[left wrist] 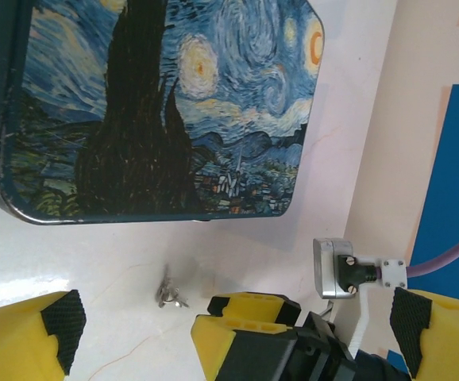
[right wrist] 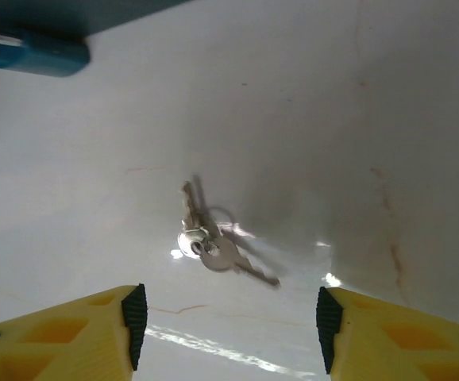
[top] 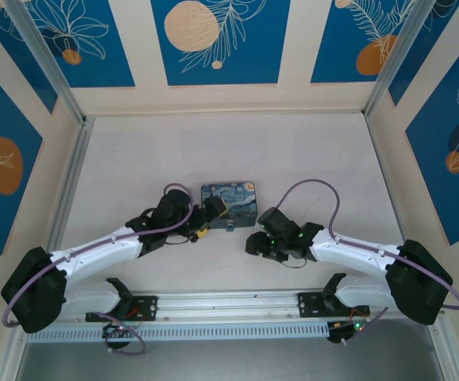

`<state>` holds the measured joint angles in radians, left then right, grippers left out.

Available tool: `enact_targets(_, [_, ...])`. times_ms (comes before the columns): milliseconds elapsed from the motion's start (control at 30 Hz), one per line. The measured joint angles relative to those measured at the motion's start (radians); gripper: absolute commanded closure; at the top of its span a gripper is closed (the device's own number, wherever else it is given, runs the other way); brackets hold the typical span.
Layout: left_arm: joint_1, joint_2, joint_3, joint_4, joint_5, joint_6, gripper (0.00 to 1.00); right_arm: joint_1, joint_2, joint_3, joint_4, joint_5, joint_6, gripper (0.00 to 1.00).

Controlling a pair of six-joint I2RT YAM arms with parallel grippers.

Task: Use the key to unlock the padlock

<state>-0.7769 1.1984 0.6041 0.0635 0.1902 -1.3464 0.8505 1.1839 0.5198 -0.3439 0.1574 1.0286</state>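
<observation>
The key point(right wrist: 214, 248) is a small silver bunch on a ring, lying flat on the white table just beyond my right gripper point(right wrist: 229, 317). That gripper is open and holds nothing, with its yellow fingers point(right wrist: 94, 333) on either side of the key. The key point(left wrist: 170, 292) also lies a short way in front of the painted tin point(left wrist: 158, 103). My left gripper point(left wrist: 237, 317) stands wide open and empty over the tin's near corner, its fingers point(left wrist: 31, 337) at the frame's bottom corners. From above, the left gripper point(top: 209, 221) and the right gripper point(top: 255, 238) face each other below the tin point(top: 228, 198). The padlock is at the tin's near edge.
A small blue padlock point(right wrist: 39, 55) sits at the tin's dark edge, upper left in the right wrist view. The right arm's yellow finger point(left wrist: 245, 313) and silver wrist camera point(left wrist: 333, 268) are close to the key. Blue patterned walls point(top: 214, 40) ring the table.
</observation>
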Motion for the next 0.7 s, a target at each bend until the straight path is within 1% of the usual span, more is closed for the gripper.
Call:
enact_targets(200, [0.0,0.006,0.0,-0.005,-0.005,0.025,0.0,0.0,-0.021,-0.003,-0.005,0.038,-0.001,0.4])
enact_targets(367, [-0.001,0.006,0.0,-0.028,-0.013,0.047,0.0,0.0,-0.008,0.0,-0.011,0.049,-0.032,0.41])
enact_targets(467, [-0.001,0.006,0.0,-0.042,-0.016,0.056,0.0,0.001,0.047,0.029,-0.014,0.048,-0.086,0.42])
enact_targets(700, [-0.001,0.006,0.0,-0.057,-0.019,0.066,0.0,0.026,0.216,0.175,-0.044,0.053,-0.226,0.43])
